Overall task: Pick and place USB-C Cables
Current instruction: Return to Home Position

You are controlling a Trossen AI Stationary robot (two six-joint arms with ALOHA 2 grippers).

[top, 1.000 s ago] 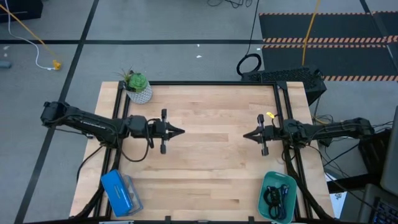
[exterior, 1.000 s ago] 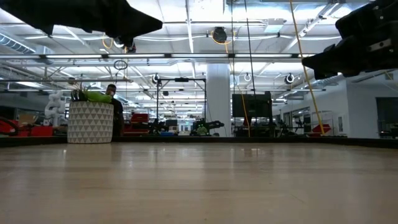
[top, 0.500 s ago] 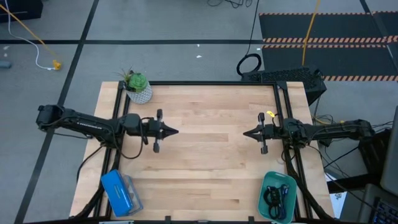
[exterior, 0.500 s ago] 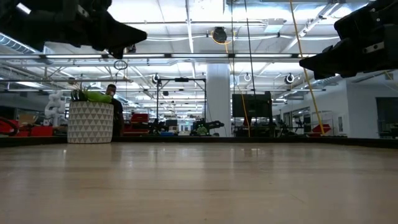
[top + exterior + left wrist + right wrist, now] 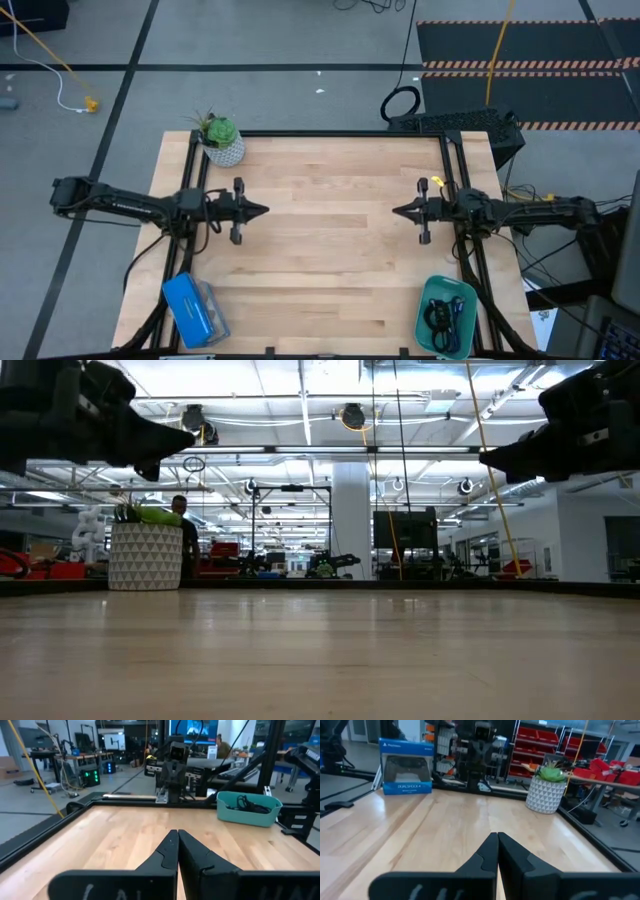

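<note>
From above, the cables (image 5: 443,315) lie inside the tray (image 5: 422,310): a dark tangle with a touch of blue-purple. We cannot count the coils from here. The right gripper (image 5: 397,211) hangs over bare wood near the tray, on its far side. The left gripper (image 5: 262,210) is well apart from the tray, across the table. Each points at the other, and neither is over the tray.

In the low view the tray does not show. Both grippers sit high above the boards, the left (image 5: 185,435) on one side and the right (image 5: 485,458) on the other, with nothing hanging from either.

From the left wrist, the fingers (image 5: 167,851) are pressed tip to tip with nothing between them. The tray (image 5: 247,816) stands well ahead of them, and dark cable loops (image 5: 250,805) show over its rim.

From the right wrist, the fingers (image 5: 489,851) likewise meet with nothing held. The tray is out of sight.

We judge the placing done, since we see no cable outside the tray. The step in hand looks like the return to rest. The next move calls for no grasp. Both arms need only draw back to their home pose with the pincers closed, the right one keeping clear of the tray as it folds in.
</note>
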